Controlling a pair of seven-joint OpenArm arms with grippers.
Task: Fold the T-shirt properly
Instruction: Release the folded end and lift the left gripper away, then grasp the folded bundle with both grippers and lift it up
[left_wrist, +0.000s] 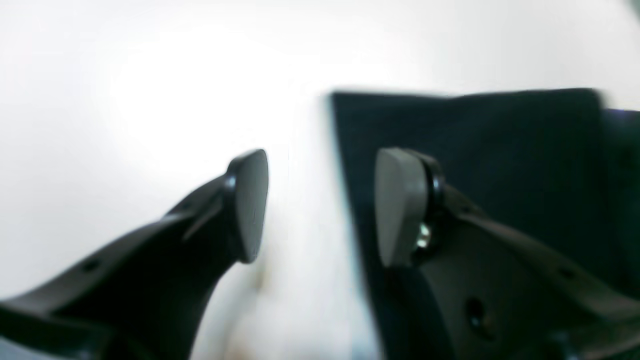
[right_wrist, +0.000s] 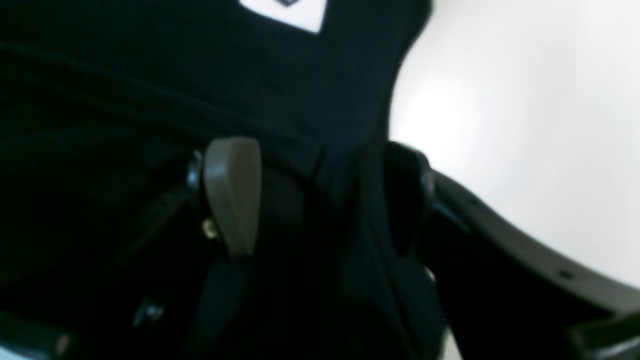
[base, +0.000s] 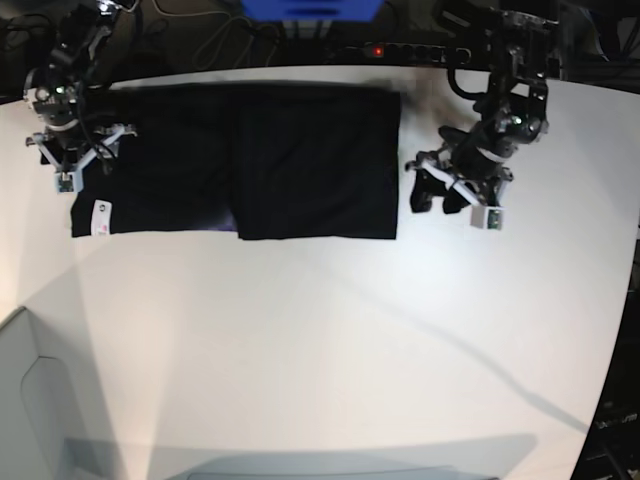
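Two arms flank the T-shirt (base: 235, 160), lying partly folded at the desk's (base: 330, 350) far edge.
Left gripper (left_wrist: 320, 205) hovers, jaws released; right gripper (right_wrist: 315, 195) jaws straddle cloth, grasp unclear. Soft, limp fabric; best taken at hems.

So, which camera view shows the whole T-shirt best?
The base view: there the T-shirt lies spread on the white table, with most of it visible. The left wrist view shows only one blurred dark corner beside the open left claw. The right wrist view shows dark folds around the right claw.
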